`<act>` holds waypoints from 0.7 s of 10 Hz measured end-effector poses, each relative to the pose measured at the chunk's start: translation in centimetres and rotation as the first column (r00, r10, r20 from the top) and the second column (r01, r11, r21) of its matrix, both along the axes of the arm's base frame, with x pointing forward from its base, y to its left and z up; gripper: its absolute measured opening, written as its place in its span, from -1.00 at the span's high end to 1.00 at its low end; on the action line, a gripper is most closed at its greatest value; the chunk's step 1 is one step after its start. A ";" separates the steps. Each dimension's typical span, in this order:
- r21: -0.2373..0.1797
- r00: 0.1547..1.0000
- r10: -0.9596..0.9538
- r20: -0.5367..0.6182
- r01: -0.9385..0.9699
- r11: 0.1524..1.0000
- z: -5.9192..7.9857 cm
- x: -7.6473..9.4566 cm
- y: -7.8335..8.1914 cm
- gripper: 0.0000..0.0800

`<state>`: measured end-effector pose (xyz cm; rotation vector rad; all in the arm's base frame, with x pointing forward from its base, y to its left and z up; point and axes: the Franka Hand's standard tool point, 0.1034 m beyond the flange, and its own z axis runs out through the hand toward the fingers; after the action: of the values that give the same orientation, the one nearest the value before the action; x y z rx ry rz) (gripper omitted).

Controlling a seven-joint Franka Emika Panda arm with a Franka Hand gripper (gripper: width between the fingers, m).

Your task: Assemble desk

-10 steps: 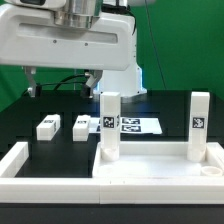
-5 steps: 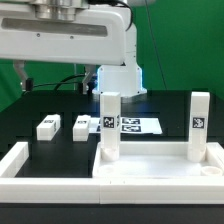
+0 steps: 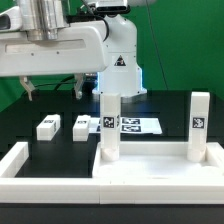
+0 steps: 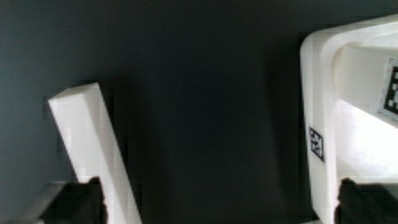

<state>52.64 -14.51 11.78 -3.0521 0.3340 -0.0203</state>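
Green backdrop behind, black table underneath, pretty standard setup. The desk top sits at the front of the table toward the exterior view's right: a wide white tray with a raised rim, lying flat.

Two legs are upright on it. The first standing leg is at the corner on the exterior view's left, and the second standing leg is over on the right side. Both show a black-and-white tag facing the camera.

Two more blocks lie flat on the bare table, off to the exterior view's left of the tray. The first loose leg and the second loose leg are near each other but not touching. The marker board lies flat behind the tray, between the standing legs as the camera sees it. A white border rail runs along the front left.

The arm hangs high over the left part of the table. The gripper is up in the air above the gap between the border rail and the tray, its dark fingers spread wide with nothing held.

In the wrist view the gripper looks the same, with the tips far apart over dark table. There's also a narrow white bar and a white rimmed piece with a tag. Can't tell which parts those are.
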 end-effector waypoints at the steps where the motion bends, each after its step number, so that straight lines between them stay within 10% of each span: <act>1: 0.004 1.000 0.000 -0.007 0.000 1.000 -0.1 -0.1 0.1 -0.62; 7: 0.275 0.923 -0.019 -0.383 0.134 0.952 -3.2 -6.2 -1.7 -0.62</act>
<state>46.45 -16.20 8.59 -2.7234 0.4346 0.5676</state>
